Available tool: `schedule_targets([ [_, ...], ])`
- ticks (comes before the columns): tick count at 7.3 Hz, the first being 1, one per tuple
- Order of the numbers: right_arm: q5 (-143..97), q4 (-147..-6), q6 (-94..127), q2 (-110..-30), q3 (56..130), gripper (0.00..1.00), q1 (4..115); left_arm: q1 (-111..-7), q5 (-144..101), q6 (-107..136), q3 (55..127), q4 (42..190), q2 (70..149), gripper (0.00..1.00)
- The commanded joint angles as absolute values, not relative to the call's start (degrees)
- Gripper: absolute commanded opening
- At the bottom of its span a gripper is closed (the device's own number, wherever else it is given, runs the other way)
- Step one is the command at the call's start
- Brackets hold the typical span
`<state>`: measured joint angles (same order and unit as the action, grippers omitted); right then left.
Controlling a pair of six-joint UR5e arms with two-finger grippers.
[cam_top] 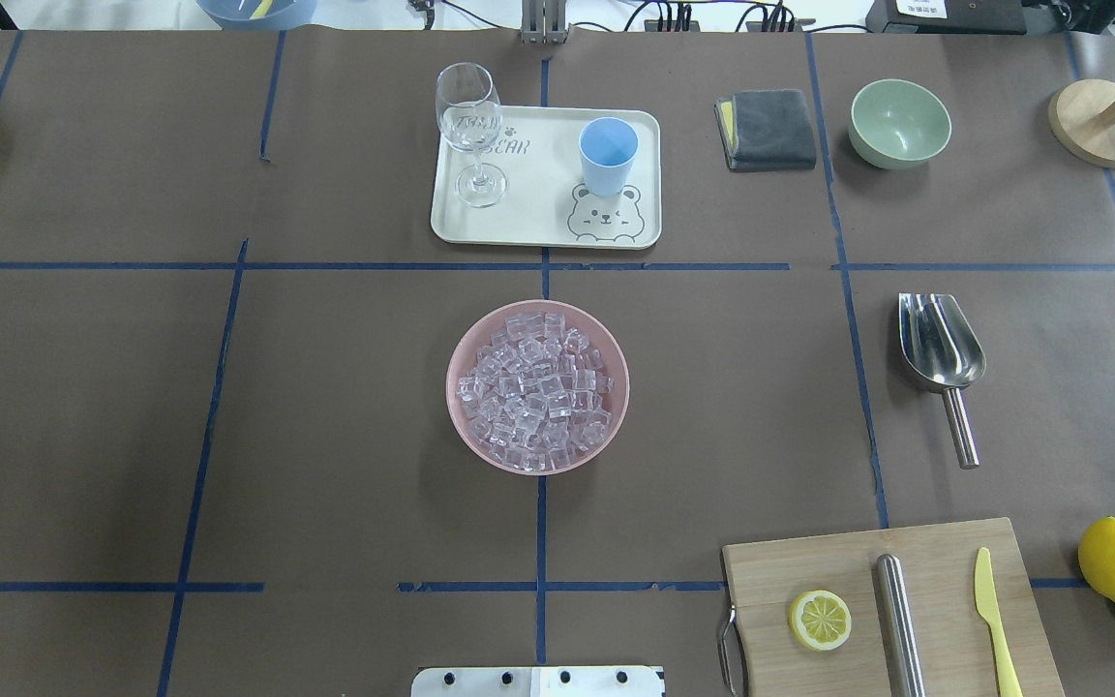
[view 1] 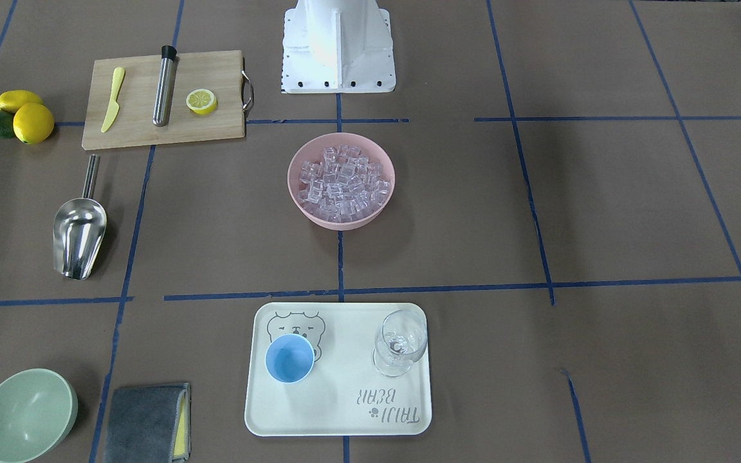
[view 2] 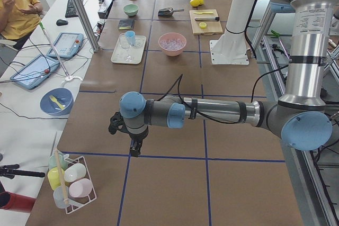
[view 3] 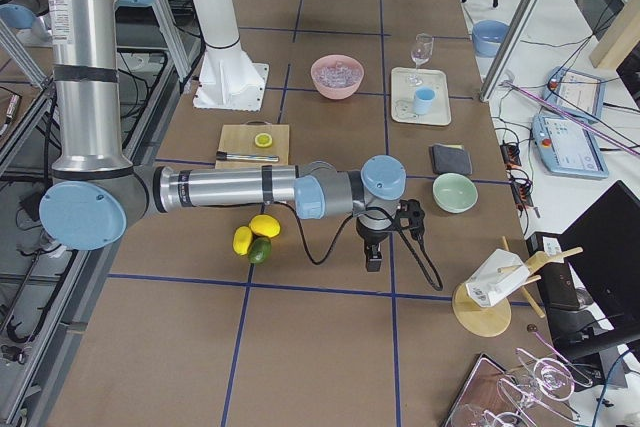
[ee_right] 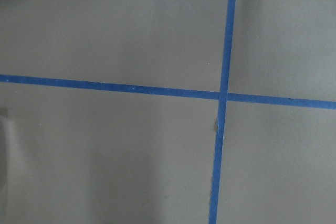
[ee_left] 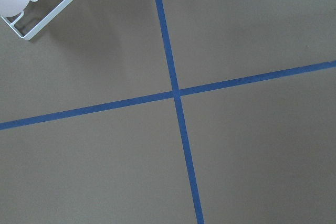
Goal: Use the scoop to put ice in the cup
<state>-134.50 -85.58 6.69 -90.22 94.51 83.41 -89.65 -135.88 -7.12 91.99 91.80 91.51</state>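
Clear ice cubes fill a pink bowl at the table's middle. The light-blue cup stands upright and empty on a cream tray beyond the bowl. The steel scoop lies flat on the table at the robot's right, with its handle toward the robot. My left gripper hangs pointing down over bare table far out on the left end. My right gripper does the same at the right end, beyond the lemons. Only the side views show them, so I cannot tell whether they are open or shut.
A wine glass shares the tray. A cutting board holds a lemon half, a steel cylinder and a yellow knife. Lemons, a green bowl and a grey cloth lie on the right side. A person sits past the far edge.
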Motion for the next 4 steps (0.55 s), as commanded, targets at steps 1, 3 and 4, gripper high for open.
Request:
schedule_targets([
  [1, -134.91, -85.43, 6.94, -90.35, 94.83, 1.00, 83.41, -89.65, -136.05, -7.21, 92.72, 92.80, 90.97, 1.00],
  [3, -134.65, -85.43, 6.69, -90.35, 95.54, 1.00, 83.32, -89.65, -136.05, -7.03, 93.16, 92.72, 90.97, 1.00],
  [4, -134.65, -85.43, 6.68, -90.35, 95.36, 1.00, 83.32, -89.65, -136.23, -7.03, 93.16, 92.72, 90.97, 1.00],
])
